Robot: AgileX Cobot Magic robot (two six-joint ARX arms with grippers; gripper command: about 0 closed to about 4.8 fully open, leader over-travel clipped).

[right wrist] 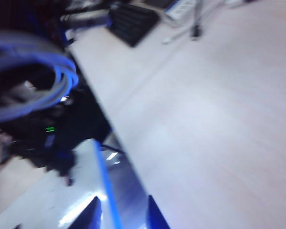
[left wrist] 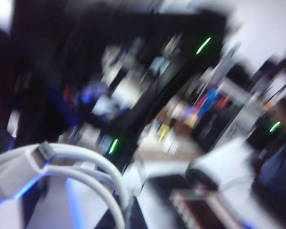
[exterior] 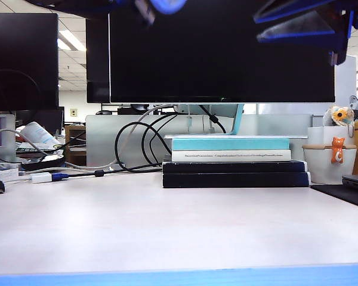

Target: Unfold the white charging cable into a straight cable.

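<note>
While both arms hang above desk (exterior: 167, 226), left tool (left wrist: 19, 176) clamped on coiled white charging cable (left wrist: 93, 174); right tool (right wrist: 119, 214) part open, cable loops (right wrist: 52, 81) just beside, hold unclear

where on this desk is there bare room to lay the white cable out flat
The broad white desktop in front of the stack of books is bare, from the blue front edge back. It is crowded along the back: looped black cables, white adapter block, white ceramic pot.

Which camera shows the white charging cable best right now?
The left wrist view: the white charging cable loops close up, plug visible, at the shut left gripper. The right wrist view shows blurred loops; the exterior view shows only a blurred bit at its top edge.
</note>
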